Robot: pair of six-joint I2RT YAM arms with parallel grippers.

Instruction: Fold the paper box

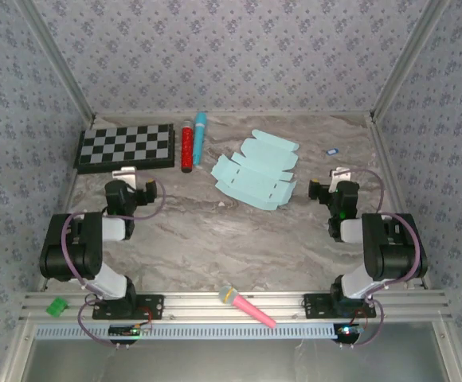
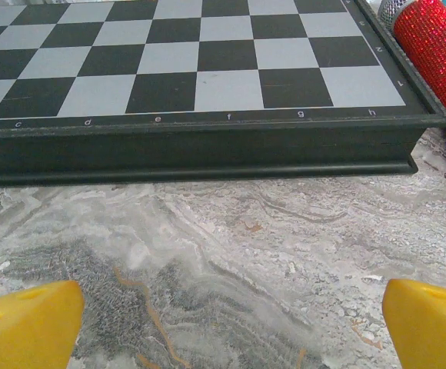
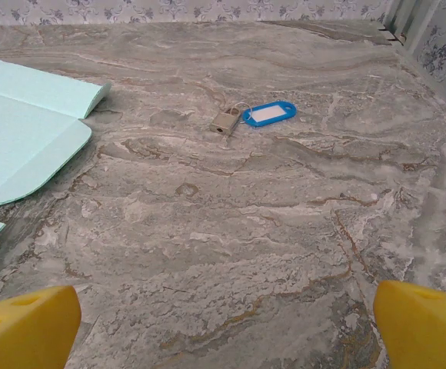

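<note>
Pale mint-blue paper box (image 1: 255,177), black-and-white checkerboard (image 1: 126,147), glittery red tube (image 1: 187,147), grey veined table (image 1: 239,239), blue key tag (image 3: 269,113)

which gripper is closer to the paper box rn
Right. The right gripper sits just off the right edge of the paper box. The left gripper is farther off to the box's left, in front of the checkerboard.
</note>
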